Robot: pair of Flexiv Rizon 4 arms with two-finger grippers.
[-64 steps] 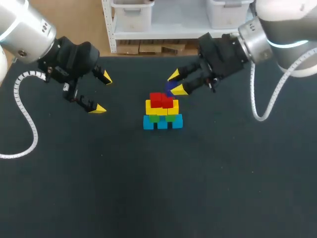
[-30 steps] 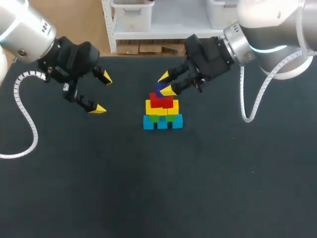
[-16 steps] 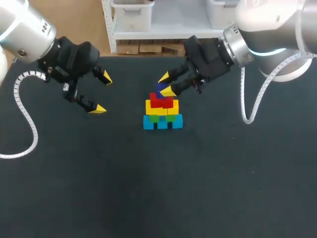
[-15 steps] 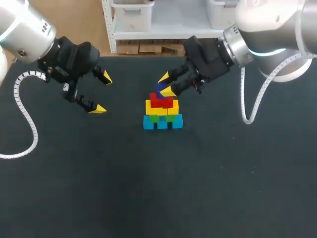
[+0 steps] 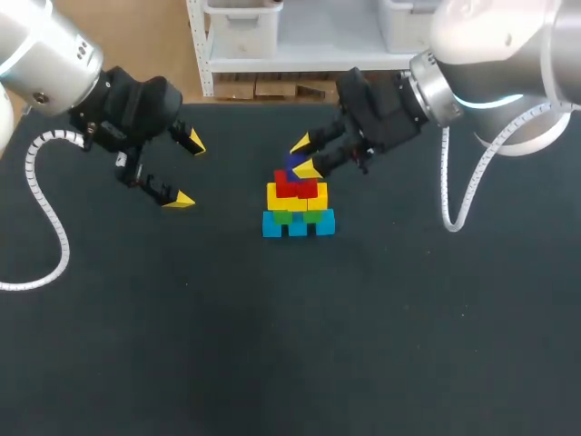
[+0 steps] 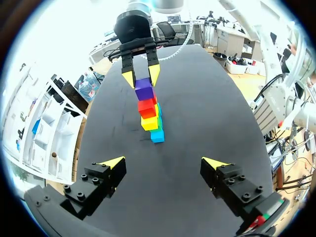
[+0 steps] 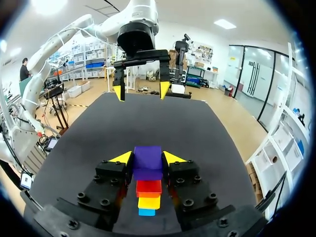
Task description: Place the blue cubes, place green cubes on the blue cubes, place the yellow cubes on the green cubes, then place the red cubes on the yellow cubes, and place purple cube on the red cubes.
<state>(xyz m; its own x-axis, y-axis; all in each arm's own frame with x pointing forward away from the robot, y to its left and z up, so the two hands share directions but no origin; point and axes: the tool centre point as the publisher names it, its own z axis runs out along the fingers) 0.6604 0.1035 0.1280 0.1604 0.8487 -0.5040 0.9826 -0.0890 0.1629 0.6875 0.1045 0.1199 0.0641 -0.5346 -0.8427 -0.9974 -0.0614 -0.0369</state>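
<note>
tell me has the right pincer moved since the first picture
Yes. In the head view the right pincer, shut on the purple cube, has shifted left, from right of the red cubes to directly above them.

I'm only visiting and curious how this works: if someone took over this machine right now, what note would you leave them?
Right gripper: shut on the purple cube, which looks seated on top of the stack.
Left gripper: open, empty, off to the side of the stack.
Done: blue cubes at the bottom, then green cubes, yellow cubes, red cubes.
Left: release the purple cube and back away gently; the stack is narrow and could probably tip.
</note>
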